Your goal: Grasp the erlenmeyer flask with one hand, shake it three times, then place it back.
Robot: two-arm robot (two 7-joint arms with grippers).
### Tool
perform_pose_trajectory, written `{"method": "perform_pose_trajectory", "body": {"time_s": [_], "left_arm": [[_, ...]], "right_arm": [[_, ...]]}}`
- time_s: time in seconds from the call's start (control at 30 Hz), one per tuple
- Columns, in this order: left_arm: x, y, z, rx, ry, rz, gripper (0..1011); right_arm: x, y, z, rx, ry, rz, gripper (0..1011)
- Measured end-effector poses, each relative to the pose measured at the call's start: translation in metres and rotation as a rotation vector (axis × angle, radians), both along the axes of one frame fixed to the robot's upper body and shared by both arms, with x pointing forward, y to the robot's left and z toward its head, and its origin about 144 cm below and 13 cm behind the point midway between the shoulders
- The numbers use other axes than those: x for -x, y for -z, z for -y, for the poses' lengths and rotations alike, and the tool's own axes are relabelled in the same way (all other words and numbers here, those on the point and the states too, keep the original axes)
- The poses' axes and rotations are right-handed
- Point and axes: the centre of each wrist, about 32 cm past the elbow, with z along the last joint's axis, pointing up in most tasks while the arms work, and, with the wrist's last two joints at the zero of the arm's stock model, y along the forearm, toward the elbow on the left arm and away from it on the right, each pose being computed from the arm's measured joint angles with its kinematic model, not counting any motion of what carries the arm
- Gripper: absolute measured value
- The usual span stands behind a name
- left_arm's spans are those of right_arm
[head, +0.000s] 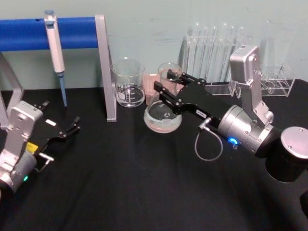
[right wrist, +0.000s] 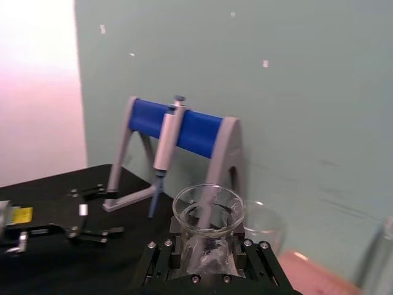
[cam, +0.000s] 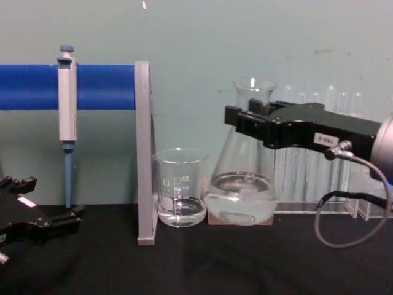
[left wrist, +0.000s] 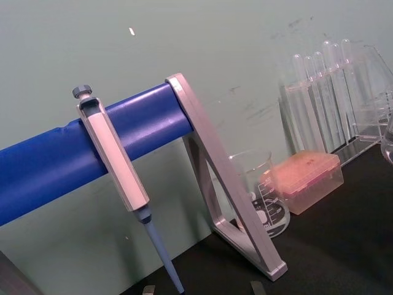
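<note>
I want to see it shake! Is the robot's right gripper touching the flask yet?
Touching. In the right wrist view the right gripper clamps the erlenmeyer flask at its neck, a finger against each side, no gap.

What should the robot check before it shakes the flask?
1. Right gripper around the neck of the flask: ok.
2. Grip firm enough to lift: cannot tell.
3. Flask upright, with the liquid low inside: ok.
4. Gap between flask and beaker: ok, but small.
5. Left gripper open and well off to the left: ok.
</note>
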Motion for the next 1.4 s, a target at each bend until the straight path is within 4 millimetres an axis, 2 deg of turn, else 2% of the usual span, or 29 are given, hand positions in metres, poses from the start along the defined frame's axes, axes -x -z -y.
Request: {"method": "perform_pose_trajectory", "body": {"time_s": [0.33, 1.4], "left_arm": [[0.0, 0.0, 0.0, 0.0, 0.0, 0.0, 1001], [0.0, 0.0, 0.0, 0.0, 0.0, 0.0, 1001]], "right_arm": [[-0.002, -0.0012, -0.0049, 0.007, -0.078, 0.005, 457], [-0.0002, -0.0021, -0.0023, 0.028, -0.12, 0.015, 457]]}}
